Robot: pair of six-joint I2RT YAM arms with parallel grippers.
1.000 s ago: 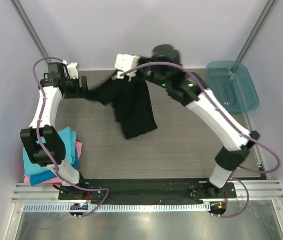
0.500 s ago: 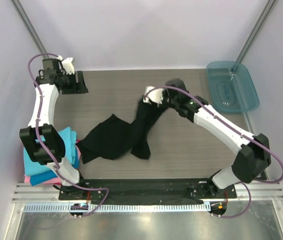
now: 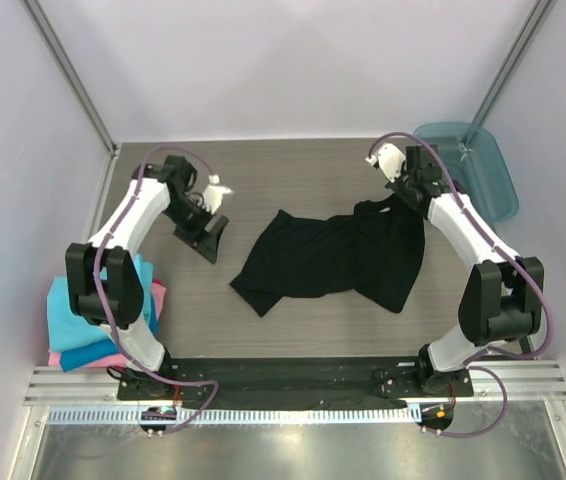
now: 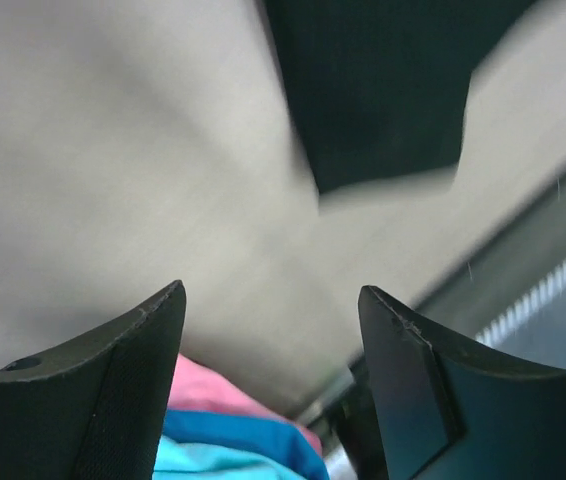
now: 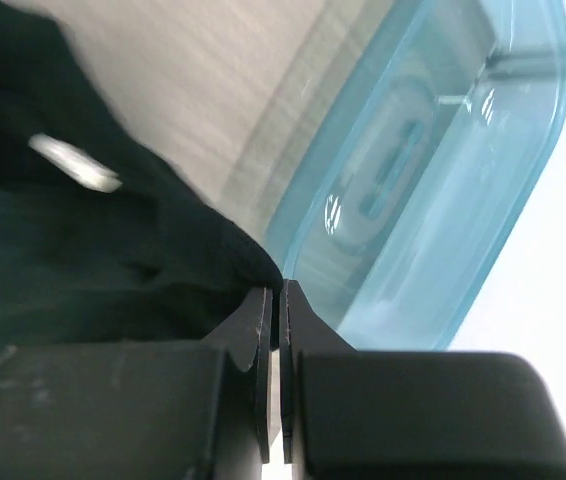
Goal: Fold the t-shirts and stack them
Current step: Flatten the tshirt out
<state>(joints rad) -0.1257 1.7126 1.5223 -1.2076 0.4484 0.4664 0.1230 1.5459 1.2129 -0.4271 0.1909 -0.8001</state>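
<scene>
We are spreading the large black cloth t-shirt (image 3: 328,255) flat at frame centre: our right gripper (image 3: 406,190) pinches its upper-right edge, our left gripper (image 3: 203,232) hangs wide and empty at centre left. Next, we judge, the left should seize the bunched lower-left hem and pull it smooth.

Nothing legible, tag (image 5: 75,165) on black t-shirt (image 5: 53,270) blurred
</scene>
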